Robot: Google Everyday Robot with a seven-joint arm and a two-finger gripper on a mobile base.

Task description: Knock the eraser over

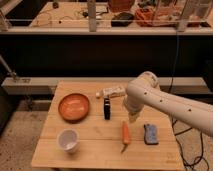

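The eraser (106, 108) is a small narrow black block on the wooden table (90, 150), between the orange bowl and the arm. It looks upright on its long edge. My white arm reaches in from the right. My gripper (132, 118) hangs below the arm's elbow, right of the eraser and just above the carrot's top end. It is apart from the eraser.
An orange bowl (74, 106) sits left of the eraser. A white cup (68, 140) stands at the front left. A carrot (125, 135) and a blue-grey pad (150, 133) lie at the front right. A white capped tube (112, 92) lies behind the eraser.
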